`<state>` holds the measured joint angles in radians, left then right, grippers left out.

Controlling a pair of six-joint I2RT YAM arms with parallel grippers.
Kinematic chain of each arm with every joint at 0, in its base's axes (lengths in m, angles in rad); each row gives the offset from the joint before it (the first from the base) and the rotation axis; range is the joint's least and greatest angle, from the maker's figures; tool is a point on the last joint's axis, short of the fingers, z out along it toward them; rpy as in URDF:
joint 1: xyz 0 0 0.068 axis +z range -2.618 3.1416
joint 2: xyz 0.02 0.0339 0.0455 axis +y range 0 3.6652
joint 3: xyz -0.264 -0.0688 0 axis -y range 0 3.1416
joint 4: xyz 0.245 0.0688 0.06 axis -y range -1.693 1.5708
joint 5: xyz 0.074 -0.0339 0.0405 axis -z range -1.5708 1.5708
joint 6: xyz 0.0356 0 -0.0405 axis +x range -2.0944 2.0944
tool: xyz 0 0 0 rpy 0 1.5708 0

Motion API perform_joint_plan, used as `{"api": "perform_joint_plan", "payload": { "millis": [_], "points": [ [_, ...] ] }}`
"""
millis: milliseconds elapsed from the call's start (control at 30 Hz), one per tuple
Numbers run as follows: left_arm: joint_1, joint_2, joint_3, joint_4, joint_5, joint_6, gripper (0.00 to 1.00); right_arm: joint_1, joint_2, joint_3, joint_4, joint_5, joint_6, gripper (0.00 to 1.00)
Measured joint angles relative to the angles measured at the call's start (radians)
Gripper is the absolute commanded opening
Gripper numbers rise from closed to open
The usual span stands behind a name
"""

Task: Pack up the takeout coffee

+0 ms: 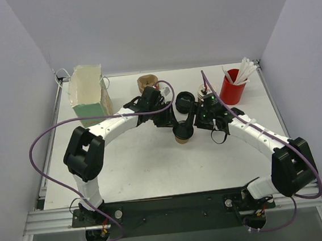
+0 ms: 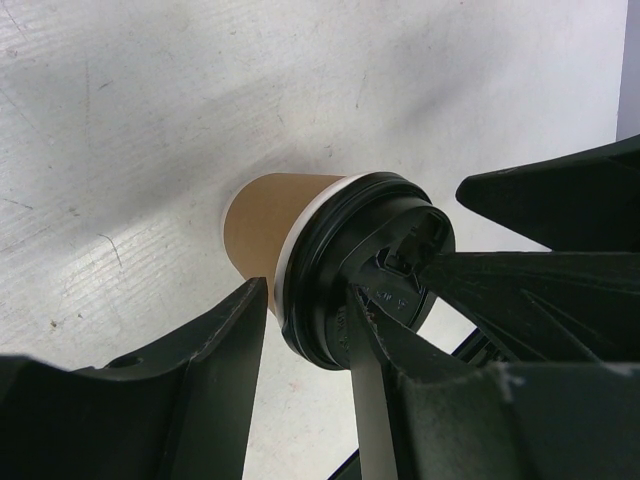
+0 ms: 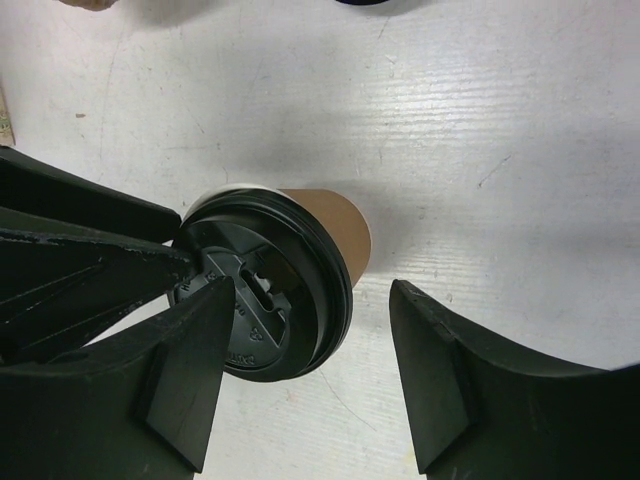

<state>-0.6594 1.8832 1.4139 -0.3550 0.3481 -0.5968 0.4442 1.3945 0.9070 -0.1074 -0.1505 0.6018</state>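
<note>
Fingers (image 2: pixel 210 390) of the left tool (image 2: pixel 305 300) stand part-way apart, one beside the wall of the coffee cup (image 2: pixel 265 215), the other lying across its black lid (image 2: pixel 335 240); whether they pinch anything cannot be told. Right tool (image 3: pixel 312 290): jaws apart, one finger over the lid, the other clear of the cup. Cup stands near the middle of the table (image 1: pixel 143 168), between both tools, lid on, a sliver of white rim showing beneath it. Step in hand, as judged: seating the lid or taking hold. Next move calls for one firm, level grip on the cup wall, the other tool drawn clear, before carriage to the open bag (image 1: pixel 90 96) at far left.
</note>
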Motion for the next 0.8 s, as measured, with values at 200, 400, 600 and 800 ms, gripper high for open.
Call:
{"api": "perform_joint_plan", "payload": {
  "millis": [200,400,600,800],
  "points": [
    [0.000,0.000,0.000,0.000,0.000,0.000,0.47,-0.005,0.004,0.010,0.017,0.000,0.000,0.59],
    [0.000,0.000,0.000,0.000,0.000,0.000,0.47,-0.005,0.026,0.029,0.038,0.000,0.000,0.59],
    [0.000,0.000,0.000,0.000,0.000,0.000,0.47,-0.005,0.069,0.042,0.051,0.000,0.000,0.59],
    [0.000,0.000,0.000,0.000,-0.001,0.000,0.47,-0.005,0.087,0.045,0.055,0.000,0.000,0.59]
  ]
}}
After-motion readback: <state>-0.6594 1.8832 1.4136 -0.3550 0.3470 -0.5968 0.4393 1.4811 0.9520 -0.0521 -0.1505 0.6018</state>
